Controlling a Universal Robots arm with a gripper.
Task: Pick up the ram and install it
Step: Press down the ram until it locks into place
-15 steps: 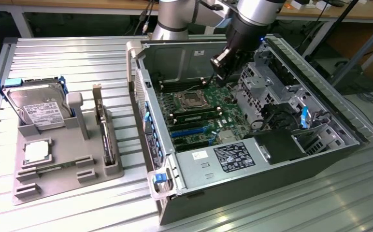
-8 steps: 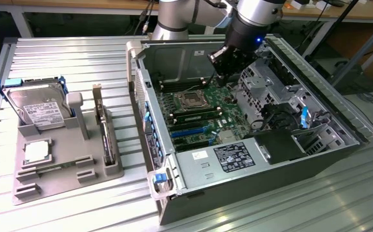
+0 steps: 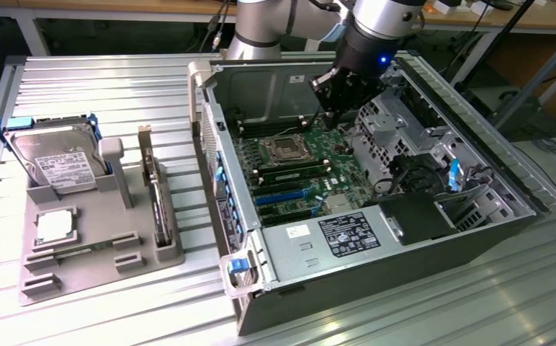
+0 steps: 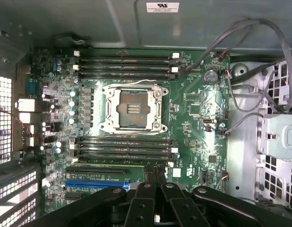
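A thin, long board that I take for the ram (image 3: 148, 160) stands on edge in a slot of the grey tray (image 3: 86, 270), at the exterior view's left. My gripper (image 3: 328, 122) hangs inside the open computer case (image 3: 374, 238), above the motherboard (image 3: 302, 162), well away from the tray. In the wrist view its fingers (image 4: 154, 171) are pressed together with nothing between them, over the lower row of memory slots (image 4: 124, 147). A second row of memory slots (image 4: 124, 65) lies on the far side of the processor socket (image 4: 131, 109).
The tray also carries a hard drive (image 3: 62, 162), a square silver chip (image 3: 55, 225) and a darker card (image 3: 166, 216) beside the thin board. Cables (image 4: 250, 56) and a metal drive cage (image 3: 422, 144) crowd one side of the case. The case walls rise around the motherboard.
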